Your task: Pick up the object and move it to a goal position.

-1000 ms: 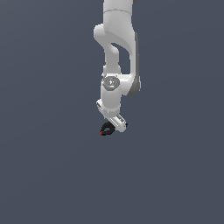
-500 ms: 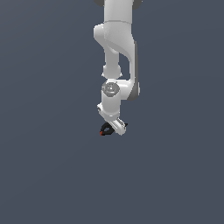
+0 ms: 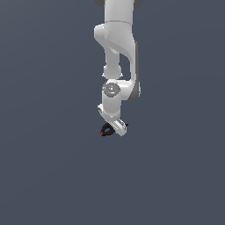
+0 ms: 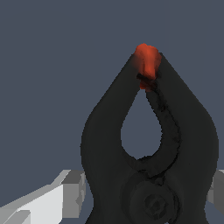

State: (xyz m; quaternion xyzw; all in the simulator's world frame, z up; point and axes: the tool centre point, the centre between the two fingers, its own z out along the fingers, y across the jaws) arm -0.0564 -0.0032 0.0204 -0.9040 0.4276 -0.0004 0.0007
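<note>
The exterior view stands well back and faces the white jointed robot arm (image 3: 116, 57), which enters at twelve o'clock and hangs down to mid-frame against a plain grey-blue ground. The wrist view sits very near, looking out along the white two-fingered gripper (image 3: 113, 128), so the small black clamp with looped handles and a red-orange tip (image 4: 148, 144) fills most of its frame. Both views share that clamp (image 3: 105, 130) and the grey fingers (image 4: 72, 192).

plain, featureless dark grey-blue backdrop (image 3: 48, 167) across both views
</note>
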